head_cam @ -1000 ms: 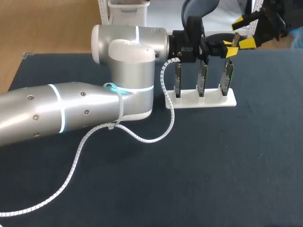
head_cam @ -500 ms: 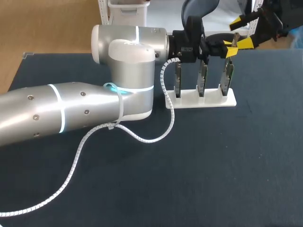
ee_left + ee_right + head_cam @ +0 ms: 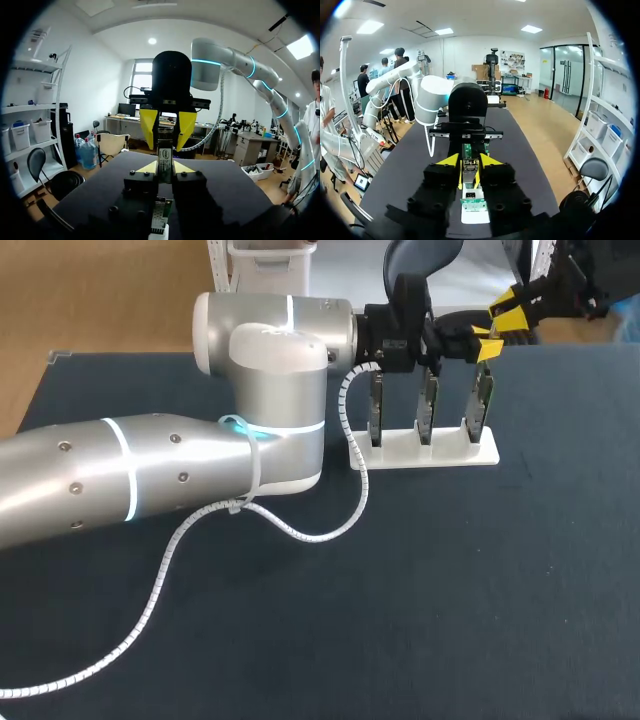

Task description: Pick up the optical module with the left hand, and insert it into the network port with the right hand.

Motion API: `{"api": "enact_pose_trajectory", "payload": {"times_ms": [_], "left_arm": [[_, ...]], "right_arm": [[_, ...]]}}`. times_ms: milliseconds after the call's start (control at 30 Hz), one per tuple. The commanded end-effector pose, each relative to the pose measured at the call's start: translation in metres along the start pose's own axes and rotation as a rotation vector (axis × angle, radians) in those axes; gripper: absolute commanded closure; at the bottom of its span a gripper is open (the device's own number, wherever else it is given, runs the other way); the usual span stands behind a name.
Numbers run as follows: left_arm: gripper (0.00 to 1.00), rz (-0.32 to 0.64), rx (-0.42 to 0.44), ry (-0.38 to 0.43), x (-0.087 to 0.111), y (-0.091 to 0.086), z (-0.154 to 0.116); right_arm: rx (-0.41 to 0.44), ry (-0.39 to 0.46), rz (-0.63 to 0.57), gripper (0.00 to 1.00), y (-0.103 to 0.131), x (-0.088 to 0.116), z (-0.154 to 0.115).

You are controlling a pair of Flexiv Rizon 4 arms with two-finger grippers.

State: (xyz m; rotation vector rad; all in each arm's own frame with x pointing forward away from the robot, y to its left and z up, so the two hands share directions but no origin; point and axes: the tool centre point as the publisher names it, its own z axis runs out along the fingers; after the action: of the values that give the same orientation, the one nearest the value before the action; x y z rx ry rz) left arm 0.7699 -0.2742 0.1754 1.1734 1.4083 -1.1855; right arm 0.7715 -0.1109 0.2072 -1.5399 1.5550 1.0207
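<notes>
Left gripper pinches and right gripper is closing on one slim, boxy optical module

I can read no text, number or sign anywhere but an Intel logo. The optical module between the fingers of my left pincer carries a small label with that logo.

Stand with 3 upright boards on table far-centre, left gripper above its right board, right gripper facing it from behind-right, optical module clamped by left gripper only.
</notes>
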Motion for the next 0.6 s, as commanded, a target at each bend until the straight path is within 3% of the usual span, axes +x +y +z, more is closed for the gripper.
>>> {"api": "enact_pose_trajectory", "payload": {"times_ms": [33, 133, 200, 467, 600], "left_arm": [[1.0, 0.001, -0.008, -0.005, 0.0012, -0.0026, -0.0008], [1.0, 0.001, -0.008, -0.005, 0.0012, -0.0026, -0.0008], [0.0, 0.001, -0.008, -0.005, 0.0012, -0.0026, -0.0008], [0.0, 0.0, -0.012, -0.003, 0.0013, -0.0017, -0.0013], [0.0, -0.002, -0.027, 0.052, 0.0003, -0.001, -0.0036]], "right_arm": [[0.004, 0.002, 0.0, 1.0, 0.0018, -0.0001, 0.0005], [0.003, 0.0, 0.0, 1.0, 0.0013, 0.0001, 0.0005], [0.004, 0.0, 0.001, 1.0, 0.0008, 0.0001, 0.0007], [0.009, 0.0, 0.003, 1.0, -0.0009, 0.0007, 0.0003], [0.014, -0.002, 0.003, 1.0, -0.0024, 0.0005, -0.0004]]}}
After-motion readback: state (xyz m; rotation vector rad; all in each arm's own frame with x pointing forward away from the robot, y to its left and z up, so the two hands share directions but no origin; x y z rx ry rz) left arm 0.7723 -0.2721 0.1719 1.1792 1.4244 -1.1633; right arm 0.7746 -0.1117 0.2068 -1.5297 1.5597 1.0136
